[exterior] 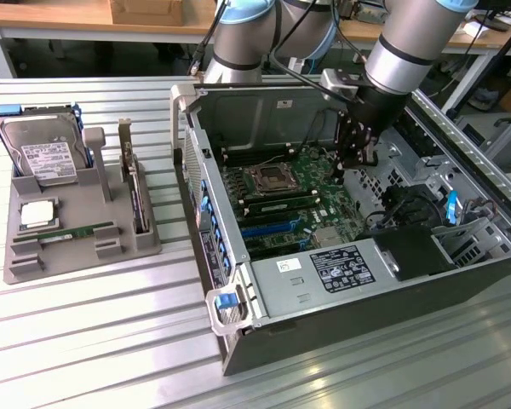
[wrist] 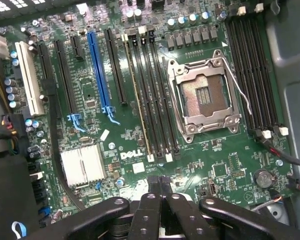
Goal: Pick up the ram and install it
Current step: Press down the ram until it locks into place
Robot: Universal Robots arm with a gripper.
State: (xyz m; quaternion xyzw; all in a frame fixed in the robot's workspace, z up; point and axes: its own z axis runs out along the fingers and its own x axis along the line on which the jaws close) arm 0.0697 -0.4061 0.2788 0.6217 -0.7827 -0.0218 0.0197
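From my station I see the gripper hanging inside the open computer case, above the motherboard near the side of the board toward the exterior view's right. In the wrist view its two black fingers are pressed together with nothing between them, so I read the gripper as clenched and empty. The ram lies flat in a slot of the grey fixture tray on the table, well apart from the case, at the exterior view's left; I can make out its green strip along the front part of the tray. On the same tray I see the hard drive propped at the back, the square silver processor just behind the ram, and the expansion card standing on edge at the tray's side nearer the case. Through the wrist camera the open CPU socket sits between two banks of black memory slots, and one long gold-edged stick sits in the outermost slot of the bank beside the blue expansion slot.
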